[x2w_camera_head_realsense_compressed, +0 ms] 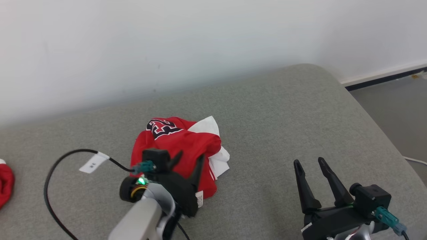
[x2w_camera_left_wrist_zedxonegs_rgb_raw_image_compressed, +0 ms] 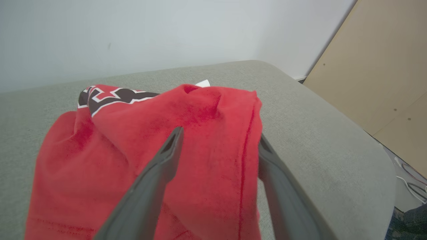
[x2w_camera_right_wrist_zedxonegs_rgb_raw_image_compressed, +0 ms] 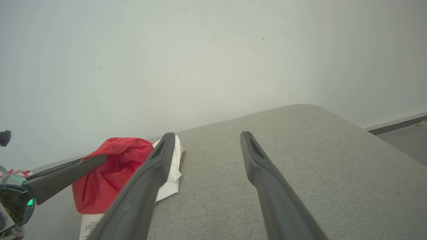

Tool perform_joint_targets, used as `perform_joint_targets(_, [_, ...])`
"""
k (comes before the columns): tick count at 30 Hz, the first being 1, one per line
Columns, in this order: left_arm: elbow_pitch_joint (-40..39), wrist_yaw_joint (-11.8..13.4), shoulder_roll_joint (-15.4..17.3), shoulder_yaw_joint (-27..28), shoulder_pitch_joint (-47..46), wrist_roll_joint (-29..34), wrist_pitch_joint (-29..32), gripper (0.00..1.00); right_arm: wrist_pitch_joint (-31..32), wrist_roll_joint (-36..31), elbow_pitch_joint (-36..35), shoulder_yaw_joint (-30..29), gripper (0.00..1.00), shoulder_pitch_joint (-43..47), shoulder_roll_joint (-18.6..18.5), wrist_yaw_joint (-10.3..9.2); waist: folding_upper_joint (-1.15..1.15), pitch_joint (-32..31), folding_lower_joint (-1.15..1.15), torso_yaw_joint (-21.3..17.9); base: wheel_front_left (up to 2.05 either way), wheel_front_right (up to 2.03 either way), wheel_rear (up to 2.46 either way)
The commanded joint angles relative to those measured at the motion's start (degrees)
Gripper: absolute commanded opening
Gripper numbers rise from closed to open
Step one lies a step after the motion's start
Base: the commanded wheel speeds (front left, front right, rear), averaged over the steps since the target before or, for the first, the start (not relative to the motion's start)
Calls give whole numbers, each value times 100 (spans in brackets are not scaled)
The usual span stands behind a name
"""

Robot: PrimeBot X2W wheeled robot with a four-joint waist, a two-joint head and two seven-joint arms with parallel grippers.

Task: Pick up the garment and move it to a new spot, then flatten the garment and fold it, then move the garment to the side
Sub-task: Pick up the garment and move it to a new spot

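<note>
Crumpled red-and-white garment (x2w_camera_head_realsense_compressed: 181, 143), likely soft, light and limp, heaped on the grey cushion (x2w_camera_head_realsense_compressed: 283, 116) left of middle toward its far edge; left gripper (x2w_camera_head_realsense_compressed: 190, 158) spread open astride its top fold, a fair pinch point; right gripper (x2w_camera_head_realsense_compressed: 310, 162) open, empty.

The left end effector (x2w_camera_head_realsense_compressed: 190, 156) and right end effector (x2w_camera_head_realsense_compressed: 308, 161) are matte black, each with two long fingers tapering to narrow tips (a slot is cut near each end). The pale grey forearm (x2w_camera_head_realsense_compressed: 140, 216) ends in a black ring with a green light (x2w_camera_head_realsense_compressed: 141, 181). A teal connector (x2w_camera_head_realsense_compressed: 145, 166) joins a black cable (x2w_camera_head_realsense_compressed: 50, 180) carrying a white label (x2w_camera_head_realsense_compressed: 93, 164).
</note>
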Motion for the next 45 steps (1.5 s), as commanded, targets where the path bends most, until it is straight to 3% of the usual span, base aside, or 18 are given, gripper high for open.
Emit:
perform_joint_targets(1, [-153, -42, -24, -159, 184, -95, -11, 100, -27, -8, 13, -65, 100, 84, -8, -12, 0, -86, 0, 121, 0, 0, 0])
perform_joint_targets(3, [-556, -30, 17, -434, 333, -256, 10, 100, -52, -5, -6, -134, 100, 116, -6, -12, 0, -141, 0, 233, 0, 0, 0])
perform_joint_targets(6, [-1186, -25, 393, -640, 622, -391, -223, 100, -68, 5, -31, -255, 100, 162, -8, -12, 0, -211, 0, 438, 0, 0, 0])
perform_joint_targets(10, [-1785, -24, 684, -587, 984, -388, -581, 100, -103, 21, -26, -387, 100, 270, -6, -12, 0, -257, 0, 675, 0, 0, 0])
perform_joint_targets(15, [-2864, 231, 1249, -259, 1679, 84, -868, 100, -160, 6, 47, -600, 100, 309, -6, -12, 0, -287, 0, 1087, 0, 0, 0])
perform_joint_targets(18, [-3472, 425, 1388, 178, 2065, 350, -868, 100, -201, -33, 121, -639, 100, 296, -5, -12, 0, -296, 0, 1236, 0, 0, 0])
perform_joint_targets(21, [-4087, 529, 1288, 969, 2604, 507, -868, 100, -284, -90, 252, -632, 100, 244, -4, -12, 0, -306, 0, 1364, 0, 0, 0])
perform_joint_targets(25, [-4618, 353, 980, 2030, 3290, 680, -870, 100, -476, -182, 374, -468, 100, 162, -8, -12, 0, -336, 0, 1501, 0, 0, 0])
perform_joint_targets(29, [-4708, 91, 636, 2734, 3798, 612, -871, 100, -703, -250, 605, -388, 100, 156, -6, -12, 0, -389, 0, 1608, 0, 0, 0])
perform_joint_targets(32, [-4723, -5, 620, 2960, 4041, 618, -871, 100, -851, -415, 843, -344, 100, 205, -8, -12, 0, -431, 0, 1656, 0, 0, 0])
perform_joint_targets(39, [-3859, -21, 1156, 2521, 4425, 1330, -799, 100, -866, -712, 1416, -451, 100, 385, -8, -12, 0, -504, 0, 1656, 0, 0, 0])
perform_joint_targets(45, [-3528, 42, 1132, 2459, 4224, 1303, -644, 100, -542, -672, 1491, -586, 100, 357, -8, -12, 0, -514, 0, 1620, 0, 0, 0])
